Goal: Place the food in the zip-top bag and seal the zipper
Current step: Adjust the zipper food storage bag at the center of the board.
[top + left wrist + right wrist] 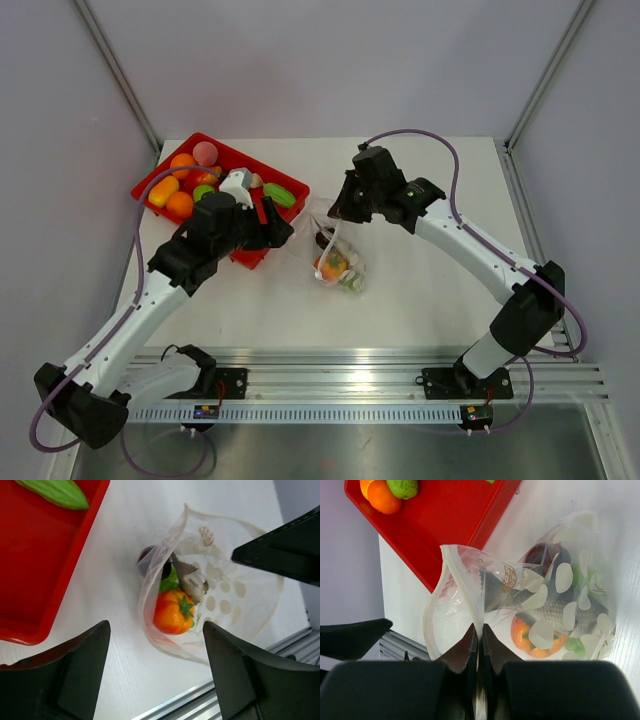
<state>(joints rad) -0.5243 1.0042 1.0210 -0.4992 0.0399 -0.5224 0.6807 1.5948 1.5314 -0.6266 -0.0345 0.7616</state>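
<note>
My right gripper (pixel 479 630) is pinched tight on the bag (pixel 555 605) at its mouth edge. It lifts one lip so the zipper (pixel 461 582) gapes toward the tray (pixel 460 525) at ten o'clock. The bag lies mid-table with an orange tomato (pixel 172 612) and a fish (pixel 192 580) inside (plus something dark purple). My left gripper (pixel 155 630) hangs over the mouth, jaws wide and empty. More food (pixel 180 190) sits in the tray, so I judge the filling unfinished.

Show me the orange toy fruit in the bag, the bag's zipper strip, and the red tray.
orange toy fruit (pixel 172 612), left wrist view, on its orange body.
zipper strip (pixel 458 580), right wrist view, on the mouth edge band.
red tray (pixel 40 565), left wrist view, on its bare floor.
</note>
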